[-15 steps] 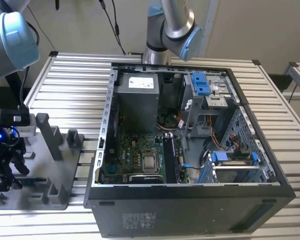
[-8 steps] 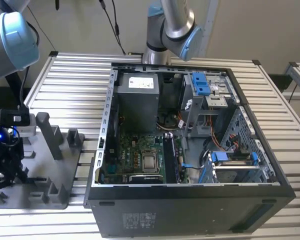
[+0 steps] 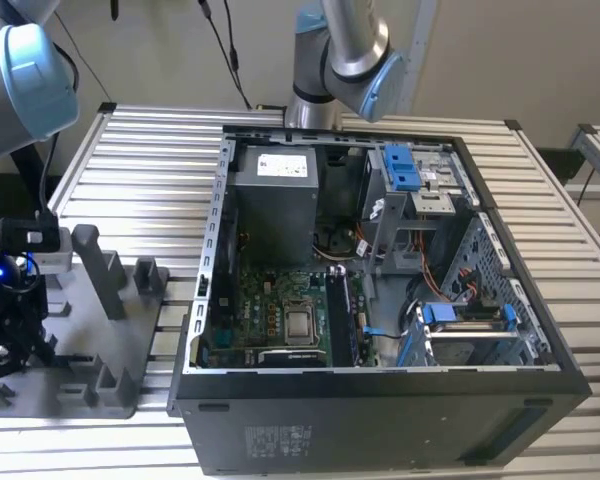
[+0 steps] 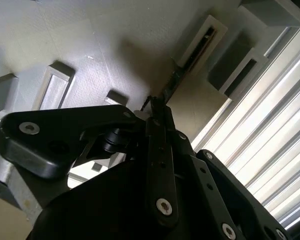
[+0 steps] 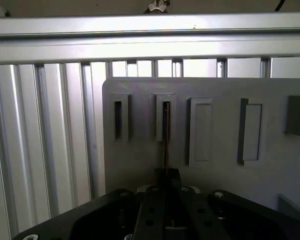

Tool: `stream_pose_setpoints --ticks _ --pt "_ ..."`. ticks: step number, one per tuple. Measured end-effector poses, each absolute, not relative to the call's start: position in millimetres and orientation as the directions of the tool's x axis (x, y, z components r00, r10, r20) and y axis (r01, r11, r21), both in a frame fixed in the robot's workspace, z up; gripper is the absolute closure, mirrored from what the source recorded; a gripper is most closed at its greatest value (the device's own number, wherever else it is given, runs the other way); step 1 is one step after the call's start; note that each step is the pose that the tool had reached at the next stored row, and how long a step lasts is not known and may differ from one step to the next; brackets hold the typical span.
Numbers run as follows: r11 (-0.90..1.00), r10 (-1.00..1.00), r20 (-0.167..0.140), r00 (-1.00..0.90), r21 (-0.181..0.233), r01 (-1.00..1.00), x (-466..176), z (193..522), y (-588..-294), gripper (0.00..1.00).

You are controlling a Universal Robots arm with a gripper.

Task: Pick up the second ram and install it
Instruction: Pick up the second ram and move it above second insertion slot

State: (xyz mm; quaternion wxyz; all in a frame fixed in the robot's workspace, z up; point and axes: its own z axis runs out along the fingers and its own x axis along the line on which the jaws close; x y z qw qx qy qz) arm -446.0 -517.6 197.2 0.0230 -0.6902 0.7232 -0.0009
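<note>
The second ram [image 5: 166, 135] is a thin dark stick seen edge-on, standing upright in the second narrow slot of the grey holder tray [image 5: 135, 165]. My gripper [image 5: 166, 174] is directly over it, its black fingers shut on the stick's upper edge. In the second wrist view the ram [image 4: 174, 80] runs from my gripper [image 4: 155, 107] down to its slot in the tray [image 4: 90, 45]. In the exterior view my gripper [image 3: 5, 300] hangs over the tray [image 3: 100, 350] at that view's left.
An open computer case [image 3: 380, 410] lies at the exterior view's centre, with its motherboard [image 3: 280, 320] and memory slots [image 3: 345, 315] exposed. A second arm's base [image 3: 335, 60] stands behind the case. The tray carries upright grey posts [image 3: 98, 265]. A ribbed aluminium table [image 5: 40, 150] lies beneath.
</note>
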Motion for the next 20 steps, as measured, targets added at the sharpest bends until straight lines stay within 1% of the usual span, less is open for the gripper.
stream_pose_setpoints --ticks 12,20 --pt "0.047 -0.998 -0.032 -0.046 -0.033 -0.998 -446.0 199.4 -517.6 0.86" --pt "0.046 -0.998 -0.032 -0.045 -0.033 -0.998 -446.0 218.2 -517.6 0.86"
